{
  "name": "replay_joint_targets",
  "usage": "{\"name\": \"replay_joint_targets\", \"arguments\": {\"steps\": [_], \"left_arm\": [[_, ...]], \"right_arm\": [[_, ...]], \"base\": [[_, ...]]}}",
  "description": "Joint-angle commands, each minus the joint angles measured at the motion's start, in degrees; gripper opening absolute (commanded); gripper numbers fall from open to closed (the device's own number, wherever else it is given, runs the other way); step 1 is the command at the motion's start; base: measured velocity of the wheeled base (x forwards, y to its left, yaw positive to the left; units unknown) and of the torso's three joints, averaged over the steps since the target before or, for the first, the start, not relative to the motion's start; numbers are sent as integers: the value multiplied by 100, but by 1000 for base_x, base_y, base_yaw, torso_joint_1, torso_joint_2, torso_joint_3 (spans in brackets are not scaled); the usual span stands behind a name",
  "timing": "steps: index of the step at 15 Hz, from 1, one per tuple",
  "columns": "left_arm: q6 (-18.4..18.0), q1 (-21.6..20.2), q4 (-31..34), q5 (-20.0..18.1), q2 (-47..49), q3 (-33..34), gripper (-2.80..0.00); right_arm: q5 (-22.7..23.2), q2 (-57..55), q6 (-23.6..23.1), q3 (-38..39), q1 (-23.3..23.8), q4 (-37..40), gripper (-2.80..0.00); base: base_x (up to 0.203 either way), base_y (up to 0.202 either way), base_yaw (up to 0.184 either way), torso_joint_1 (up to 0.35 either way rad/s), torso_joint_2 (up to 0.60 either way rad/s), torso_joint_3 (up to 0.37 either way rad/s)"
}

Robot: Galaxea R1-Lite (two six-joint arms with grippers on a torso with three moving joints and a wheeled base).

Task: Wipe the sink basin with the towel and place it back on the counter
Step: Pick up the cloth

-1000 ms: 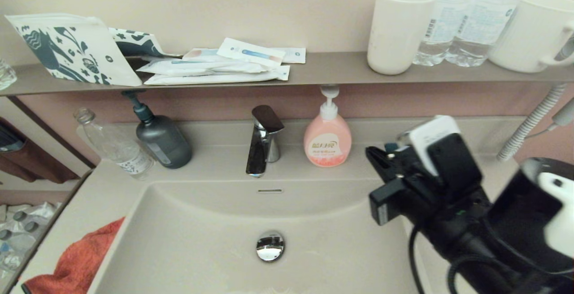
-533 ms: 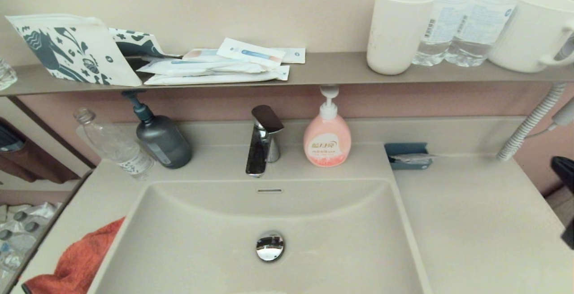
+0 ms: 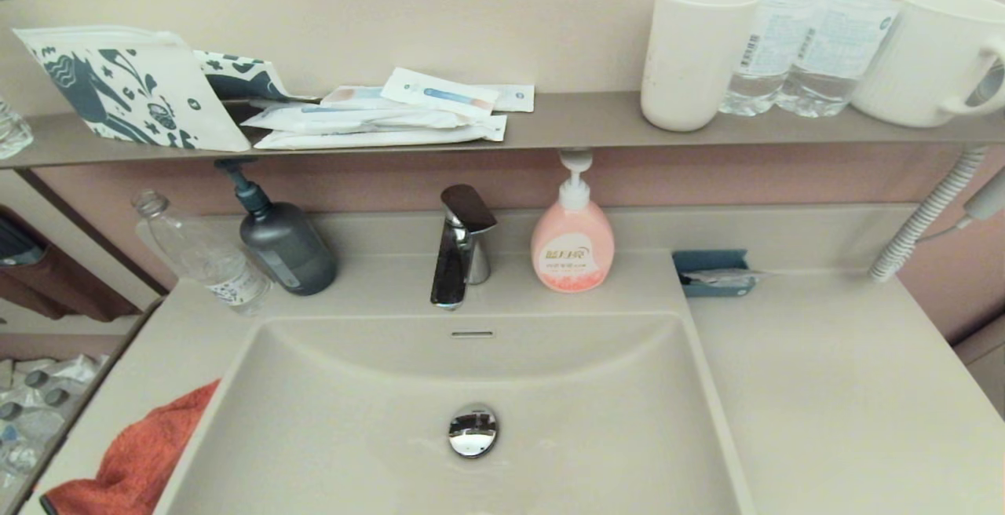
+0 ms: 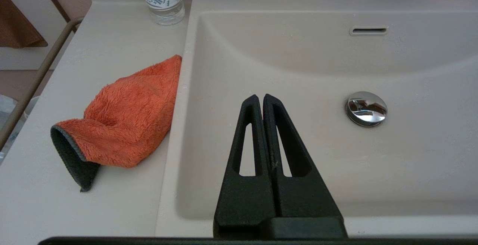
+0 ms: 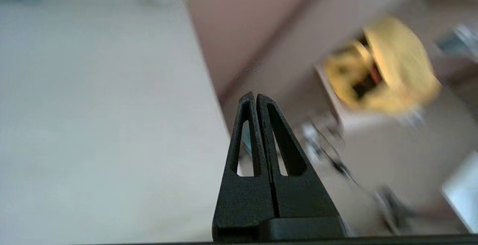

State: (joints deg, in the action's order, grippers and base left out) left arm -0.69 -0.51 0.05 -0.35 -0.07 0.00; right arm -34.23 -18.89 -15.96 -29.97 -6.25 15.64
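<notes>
Your towel [image 4: 123, 116] lies crumpled on the counter [image 4: 74, 207] at the left rim of the sink basin [image 3: 353, 389], touching nothing else. Your left gripper [image 4: 260, 99] hangs over the basin's near edge, fingers pressed together and empty. Your right gripper [image 5: 255, 97] is past the counter's right edge, also pressed together and empty. You have two pump bottles, one grey [image 3: 284, 244], one pink [image 3: 573, 244] with a label too small to read, and one clear bottle [image 3: 202, 252] on the counter, with more clear bottles elsewhere.
</notes>
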Motion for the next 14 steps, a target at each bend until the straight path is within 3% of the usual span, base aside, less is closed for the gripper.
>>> {"name": "replay_joint_targets", "arguments": {"steps": [1,4,5,8,10,14], "left_arm": [[-2,-2,-5,0,7,0,-280],[-2,-2,2,0,7,0,-280],[-2,-2,-3,-4,7,0,-280],[-2,-2,4,0,7,0,-280],[-2,-2,4,0,7,0,-280],[-2,-2,4,0,7,0,-280]], "right_arm": [[21,314,-14,-45,442,325,-280],[460,785,74,336,522,378,-280],[827,969,266,552,533,315,-280],[2416,1519,1405,1292,574,-351,-280],[3067,1881,1697,1666,581,-589,-280],[3267,1889,1701,2602,590,-1043,-280]], "base": [[0,0,0,0,0,0],[0,0,0,0,0,0],[0,0,0,0,0,0],[0,0,0,0,0,0],[0,0,0,0,0,0],[0,0,0,0,0,0]]}}
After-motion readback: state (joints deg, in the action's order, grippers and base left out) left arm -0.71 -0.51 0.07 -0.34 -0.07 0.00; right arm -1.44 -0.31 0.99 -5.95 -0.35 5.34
